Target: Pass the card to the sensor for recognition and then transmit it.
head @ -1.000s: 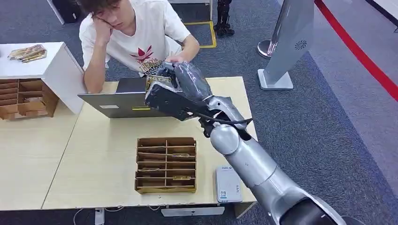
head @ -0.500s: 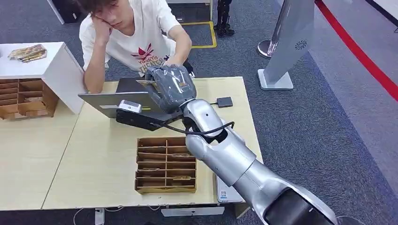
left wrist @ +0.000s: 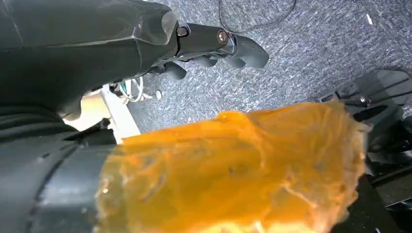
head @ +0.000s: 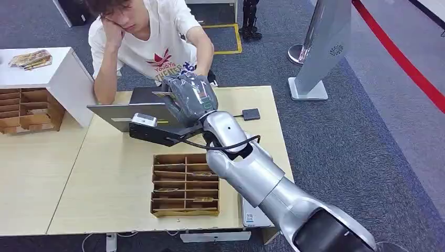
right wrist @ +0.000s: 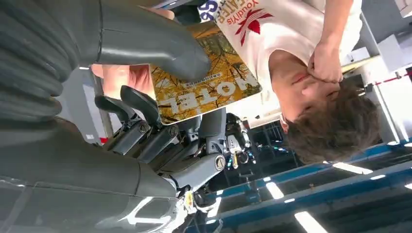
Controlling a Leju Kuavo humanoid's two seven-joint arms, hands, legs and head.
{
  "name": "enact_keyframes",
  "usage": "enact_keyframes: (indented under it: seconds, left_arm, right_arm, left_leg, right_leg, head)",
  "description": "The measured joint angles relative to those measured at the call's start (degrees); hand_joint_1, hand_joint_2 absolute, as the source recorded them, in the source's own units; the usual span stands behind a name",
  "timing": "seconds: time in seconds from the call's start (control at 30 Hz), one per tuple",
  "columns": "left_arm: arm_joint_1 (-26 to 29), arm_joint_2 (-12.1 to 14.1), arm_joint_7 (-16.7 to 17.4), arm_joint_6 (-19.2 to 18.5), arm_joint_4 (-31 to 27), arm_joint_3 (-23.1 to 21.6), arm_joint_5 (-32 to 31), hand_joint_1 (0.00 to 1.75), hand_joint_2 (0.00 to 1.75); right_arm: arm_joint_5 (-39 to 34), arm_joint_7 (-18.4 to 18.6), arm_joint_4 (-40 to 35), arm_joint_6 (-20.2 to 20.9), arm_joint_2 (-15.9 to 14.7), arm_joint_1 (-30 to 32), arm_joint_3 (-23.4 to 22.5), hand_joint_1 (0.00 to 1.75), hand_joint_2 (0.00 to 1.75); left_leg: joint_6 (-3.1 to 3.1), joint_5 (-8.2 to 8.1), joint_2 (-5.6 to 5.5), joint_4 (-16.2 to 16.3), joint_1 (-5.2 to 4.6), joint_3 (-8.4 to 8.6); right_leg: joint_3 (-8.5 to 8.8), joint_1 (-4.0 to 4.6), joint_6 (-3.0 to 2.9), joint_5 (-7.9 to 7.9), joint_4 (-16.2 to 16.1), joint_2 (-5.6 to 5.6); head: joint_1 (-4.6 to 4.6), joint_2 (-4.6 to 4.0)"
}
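The right hand (head: 191, 100) is held out over the far side of the table (head: 105, 178), and it holds the hotel card (right wrist: 206, 85) between its thick thumb and its darker fingers (right wrist: 141, 104). In the right wrist view the card is yellow and brown, with the word HOTEL on it, and the thumb lies across 1 face of it. In the head view, the card's thin edge (head: 163, 94) pokes out on the left of the hand, over the laptop (head: 131, 113). A person (head: 152, 42) sits at the far side of the table, just past the hand. One arm of the person reaches down toward the robot hand, but the person's hand is hidden behind it, so I cannot tell if it touches the card. The sensor (head: 256, 216) seems to be the small black box on a cable, to the right of the hand in the head view. I think this is the passing step. Next, the hand should keep still and let go only when the person has the card. The left hand (left wrist: 214, 46) hangs low over the grey carpet, its fingers wide open and holding nothing.
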Motion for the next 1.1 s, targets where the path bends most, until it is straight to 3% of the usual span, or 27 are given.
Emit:
enact_keyframes:
  seconds: [0.17, 0.2, 0.23, 0.27, 0.47, 0.7, 0.73, 1.1]
  left_arm:
    - [-0.06, -0.02, 0.22, 0.00, 0.00, -0.22, -0.13, 0.00, 0.00]
    - [-0.11, -0.04, 0.24, 0.00, 0.00, -0.24, -0.11, 0.00, 0.00]
    - [-0.13, -0.04, 0.24, 0.00, 0.00, -0.39, 0.00, 0.00, 0.00]
    - [-0.14, -0.04, 0.24, 0.00, 0.00, -0.68, 0.17, 0.00, 0.00]
    - [-0.15, -0.02, 0.44, 0.48, 0.00, -0.98, 1.90, 0.00, 0.00]
    - [0.34, 0.07, 0.39, 1.49, 0.00, -0.98, 3.61, 0.00, 0.00]
    - [0.42, 0.07, 0.39, 1.51, 0.00, -0.98, 3.65, 0.00, 0.00]
    - [0.72, 0.07, 0.42, 2.01, 0.00, -0.98, 4.48, 0.00, 0.00]
  right_arm:
    - [4.28, 0.59, 1.31, -1.83, 0.43, -0.13, 0.20, 1.75, 1.75]
    - [4.88, 0.70, 1.68, -2.12, 0.57, -0.12, 0.24, 1.43, 1.75]
    - [5.51, 0.77, 2.12, -2.38, 0.68, -0.12, 0.28, 0.07, 1.75]
    - [6.35, 0.76, 2.75, -2.69, 0.85, -0.11, 0.31, 0.00, 1.75]
    - [7.41, -0.56, 4.70, -3.77, 1.40, 1.23, 0.33, 0.00, 1.75]
    - [7.60, -1.55, 0.87, -5.66, 1.07, 7.21, -0.22, 0.00, 1.75]
    - [7.60, -1.57, 0.48, -5.79, 0.96, 7.72, -0.28, 0.00, 0.00]
    - [7.25, -2.84, -1.66, -5.75, 0.79, 10.58, -1.33, 0.00, 0.00]
  left_leg:
    - [0.00, 0.00, 0.00, 0.00, 0.00, 0.00]
    - [0.00, 0.00, 0.00, 0.00, 0.00, 0.00]
    - [0.00, 0.00, 0.00, 0.00, 0.00, 0.00]
    - [0.00, 0.00, 0.00, 0.00, 0.00, 0.00]
    - [0.00, 0.00, 0.00, 0.00, 0.00, 0.00]
    - [0.00, -0.01, 0.00, 0.00, 0.00, -0.02]
    - [0.00, -0.01, 0.00, 0.00, 0.00, -0.02]
    - [-0.01, 0.00, 0.01, 0.00, 0.00, -0.01]
  right_leg:
    - [0.00, 0.00, 0.00, 0.00, 0.00, 0.00]
    - [0.00, 0.00, 0.00, 0.00, 0.00, 0.00]
    - [0.00, 0.00, 0.00, 0.00, 0.00, 0.00]
    - [0.00, 0.00, 0.00, 0.00, 0.00, 0.00]
    - [0.00, 0.00, 0.00, 0.00, 0.00, -0.01]
    - [-0.03, 0.00, 0.00, 0.00, -0.01, 0.01]
    - [-0.03, 0.00, 0.00, 0.00, -0.01, 0.01]
    - [-0.04, 0.00, -0.01, 0.01, 0.00, 0.01]
  head:
    - [0.00, 0.00]
    - [0.00, 0.00]
    - [0.00, 0.00]
    - [0.00, 0.00]
    - [0.00, 0.00]
    - [0.00, 0.00]
    - [0.00, 0.00]
    - [0.00, 0.00]
